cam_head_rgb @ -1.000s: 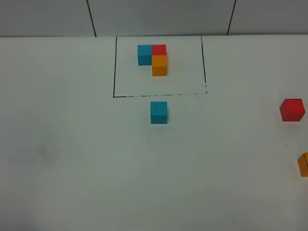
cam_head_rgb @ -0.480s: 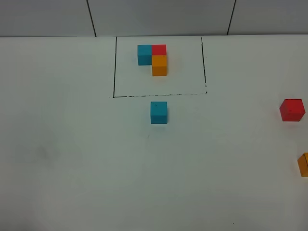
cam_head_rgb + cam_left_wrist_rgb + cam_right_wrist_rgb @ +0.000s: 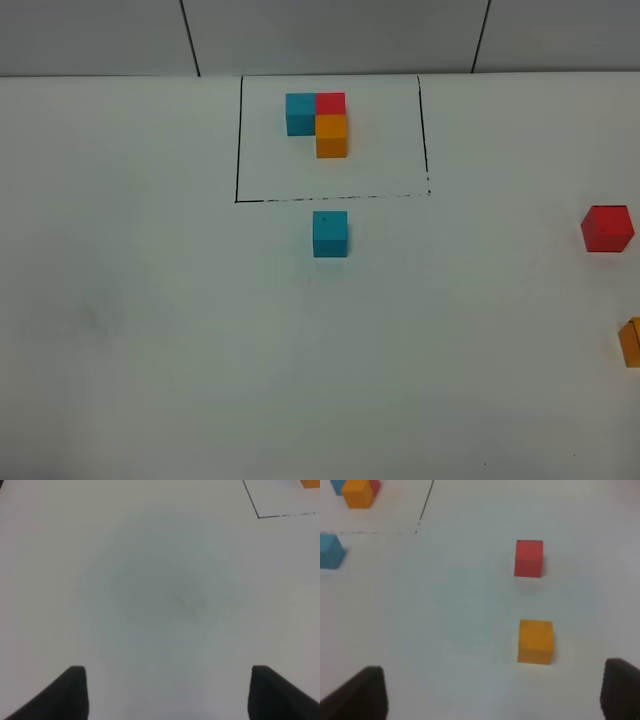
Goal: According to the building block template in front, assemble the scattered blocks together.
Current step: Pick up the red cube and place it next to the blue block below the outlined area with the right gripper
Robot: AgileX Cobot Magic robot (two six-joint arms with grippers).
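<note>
left pincer (image 3: 167, 692) hangs spread wide over the table (image 3: 160, 595), pinching nothing; we see a corner of the black outline (image 3: 251, 500) well ahead of it. our right pincer (image 3: 495, 692) is spread too and empty. the orange block (image 3: 535, 641) lies near, ahead of it, with the red block (image 3: 528, 558) beyond, apart. the blue block (image 3: 330, 551) sits well off, just outside the outline, and the template (image 3: 318, 122) lies inside it.
</note>
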